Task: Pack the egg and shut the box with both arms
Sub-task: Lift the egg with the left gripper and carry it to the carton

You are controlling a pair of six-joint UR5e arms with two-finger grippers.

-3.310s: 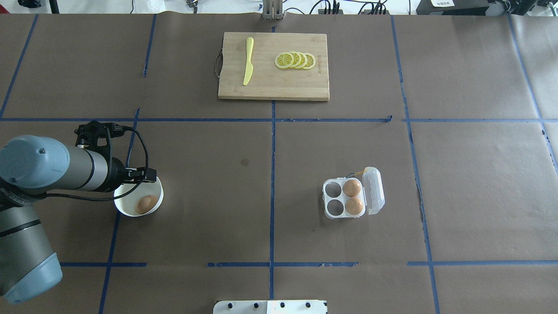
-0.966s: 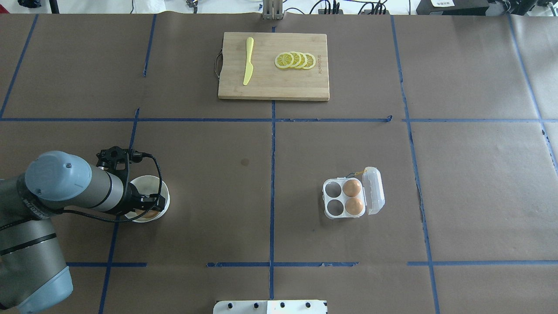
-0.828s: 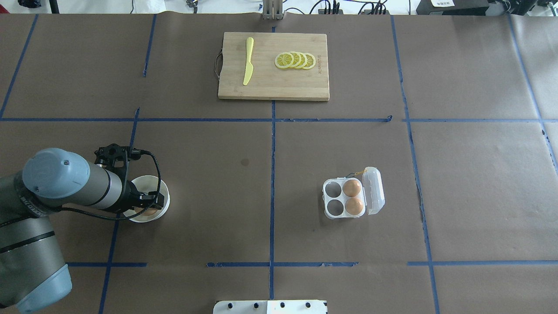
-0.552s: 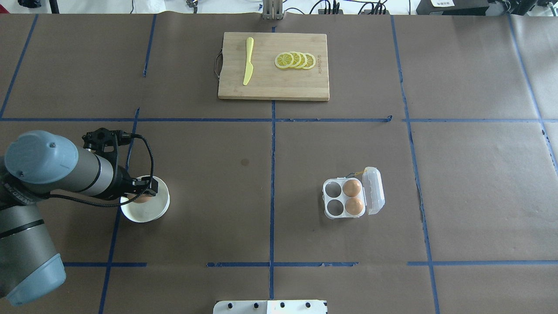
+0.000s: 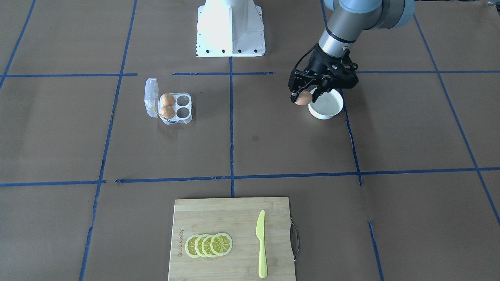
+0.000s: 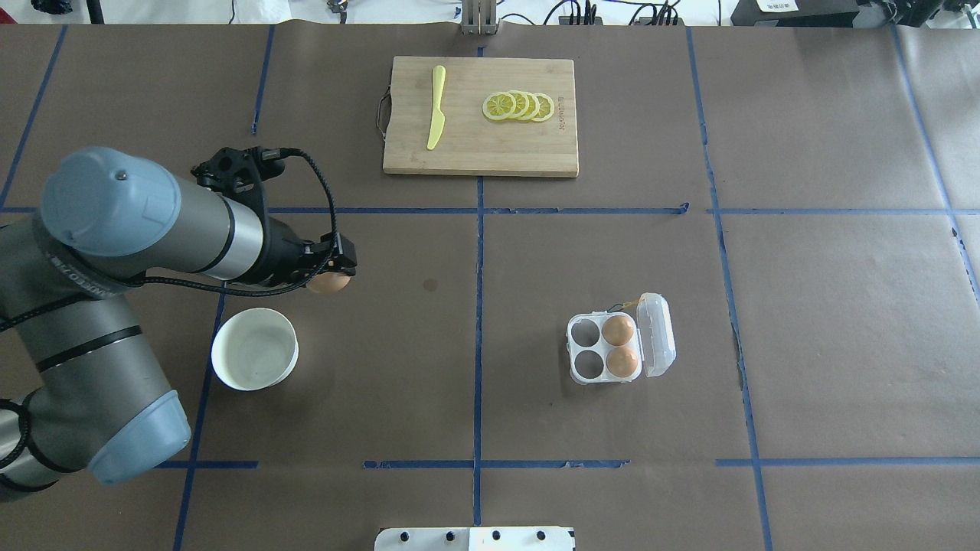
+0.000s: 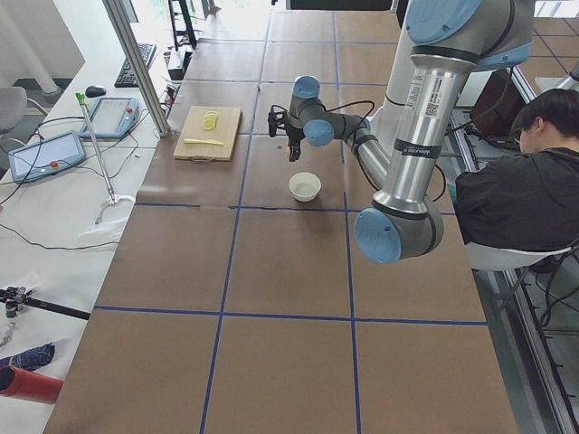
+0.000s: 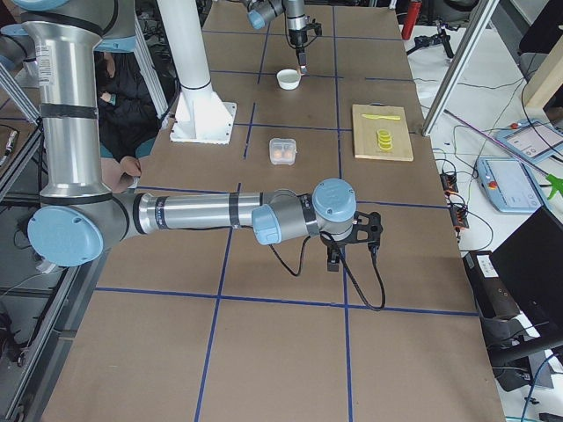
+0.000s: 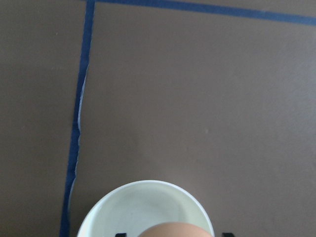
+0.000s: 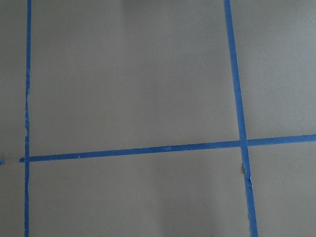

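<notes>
Transport step: left fingers [image 5: 304, 95] grasp egg [image 5: 302, 99]. You carry toward right edge of tabletop [image 5: 273, 136], lower into empty cup of box [image 5: 175, 107]. Right fingers [image 8: 334, 261] empty; cannot tell if open or closed.

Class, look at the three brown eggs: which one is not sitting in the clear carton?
The egg held by the left gripper, in the air beside the white bowl. The other two eggs sit in the carton's cups.

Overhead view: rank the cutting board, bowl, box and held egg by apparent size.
1. cutting board
2. box, lid open, and bowl: too close to rank
3. egg in the left hand, smallest though held nearer the camera
</notes>
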